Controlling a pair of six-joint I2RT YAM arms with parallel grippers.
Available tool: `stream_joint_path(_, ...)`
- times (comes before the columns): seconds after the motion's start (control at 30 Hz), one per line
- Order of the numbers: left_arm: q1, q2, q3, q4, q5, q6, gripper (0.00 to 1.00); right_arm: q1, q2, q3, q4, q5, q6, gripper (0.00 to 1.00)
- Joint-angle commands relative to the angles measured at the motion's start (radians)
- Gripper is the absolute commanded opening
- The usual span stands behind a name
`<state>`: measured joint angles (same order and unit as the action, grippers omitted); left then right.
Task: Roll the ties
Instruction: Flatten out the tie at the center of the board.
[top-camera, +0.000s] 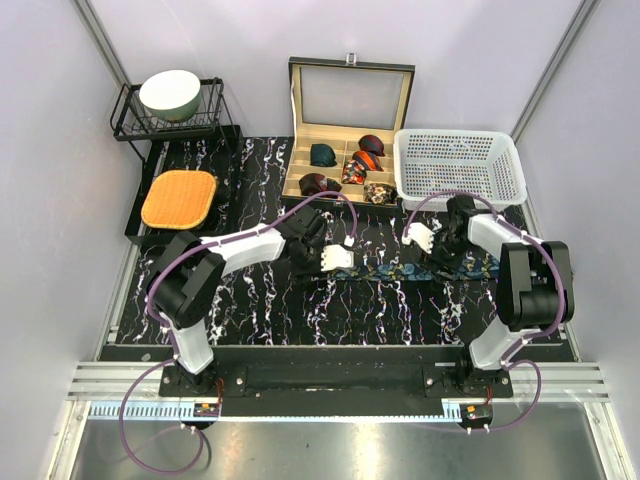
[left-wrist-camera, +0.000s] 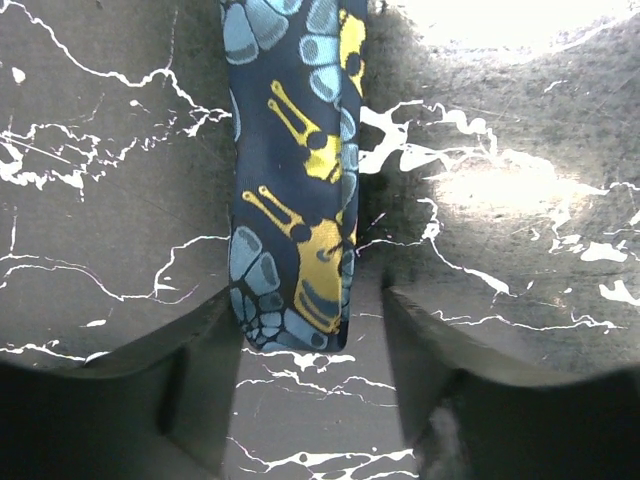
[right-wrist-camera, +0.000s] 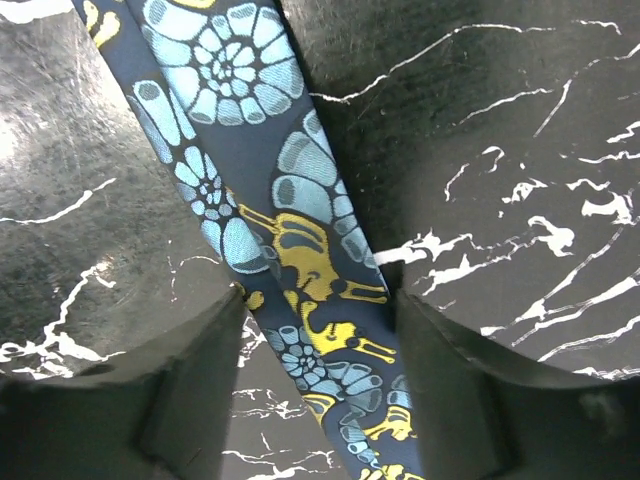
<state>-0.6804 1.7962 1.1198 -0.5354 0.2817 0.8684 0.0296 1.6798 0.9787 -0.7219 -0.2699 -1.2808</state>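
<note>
A dark navy tie (top-camera: 400, 271) with a teal-and-gold pattern lies as a long flat strip across the black marble table. My left gripper (top-camera: 340, 260) is open over its left end; in the left wrist view the folded tie end (left-wrist-camera: 295, 200) lies just ahead of my gripper (left-wrist-camera: 310, 330), whose jaws stand apart. My right gripper (top-camera: 420, 240) is open above the strip's right part; in the right wrist view the tie (right-wrist-camera: 300, 250) runs between the spread fingers of my gripper (right-wrist-camera: 315, 330). Coiled ties, green (top-camera: 322, 154), maroon (top-camera: 312, 183) and red-orange (top-camera: 370, 147), sit in the box.
An open wooden compartment box (top-camera: 345, 130) stands at the back centre. A white mesh basket (top-camera: 458, 166) stands to its right. A black wire rack (top-camera: 170, 120) holds a bowl (top-camera: 170, 94) at back left, with an orange mat (top-camera: 179, 198) in front.
</note>
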Motion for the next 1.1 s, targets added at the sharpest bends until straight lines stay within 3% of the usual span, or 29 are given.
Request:
stream_joint_path(0.0, 0.013, 0.017, 0.017, -0.008, 0.004, 0.011, 0.48, 0.007, 0.009, -0.07, 0.165, 0.093, -0.084, 0.62)
stream_joint_path(0.17, 0.015, 0.011, 0.009, 0.0, -0.004, 0.014, 0.38, 0.007, 0.0, -0.1, 0.228, 0.13, -0.089, 0.48)
stream_joint_path(0.23, 0.015, 0.011, 0.006, 0.006, -0.012, 0.011, 0.37, 0.009, 0.0, -0.107, 0.248, 0.136, -0.086, 0.49)
stream_joint_path(0.33, 0.016, 0.017, 0.008, 0.02, -0.035, 0.003, 0.4, 0.012, 0.0, -0.104, 0.253, 0.136, -0.065, 0.64)
stream_joint_path(0.4, 0.019, 0.011, 0.008, 0.025, -0.033, -0.005, 0.46, 0.013, -0.014, -0.104, 0.23, 0.136, -0.06, 0.75)
stream_joint_path(0.43, 0.022, 0.0, 0.005, 0.031, -0.032, -0.009, 0.58, 0.013, -0.038, -0.106, 0.22, 0.135, -0.06, 0.79)
stream_joint_path(0.53, 0.035, -0.064, -0.012, 0.051, 0.011, -0.02, 0.78, 0.013, -0.138, -0.11, 0.179, 0.114, -0.045, 0.91)
stream_joint_path(0.57, 0.038, -0.089, -0.02, 0.072, 0.029, -0.026, 0.8, 0.013, -0.167, -0.106, 0.171, 0.107, -0.025, 0.95)
stream_joint_path(0.6, 0.045, -0.14, -0.034, 0.078, 0.066, -0.032, 0.82, 0.013, -0.196, -0.089, 0.164, 0.104, 0.039, 0.99)
stream_joint_path(0.77, 0.047, -0.306, -0.081, 0.181, 0.126, -0.088, 0.99, 0.012, -0.33, 0.096, 0.113, 0.133, 0.416, 1.0)
stream_joint_path(0.87, 0.048, -0.438, -0.147, 0.3, 0.094, -0.156, 0.99, 0.012, -0.399, 0.193, 0.101, 0.127, 0.605, 1.0)
stream_joint_path(1.0, 0.047, -0.61, -0.244, 0.465, 0.044, -0.346, 0.99, 0.016, -0.425, 0.303, 0.057, -0.079, 0.814, 1.0)
stream_joint_path(1.07, 0.044, -0.627, -0.278, 0.466, 0.083, -0.335, 0.99, 0.032, -0.344, 0.416, 0.006, -0.161, 0.941, 1.0)
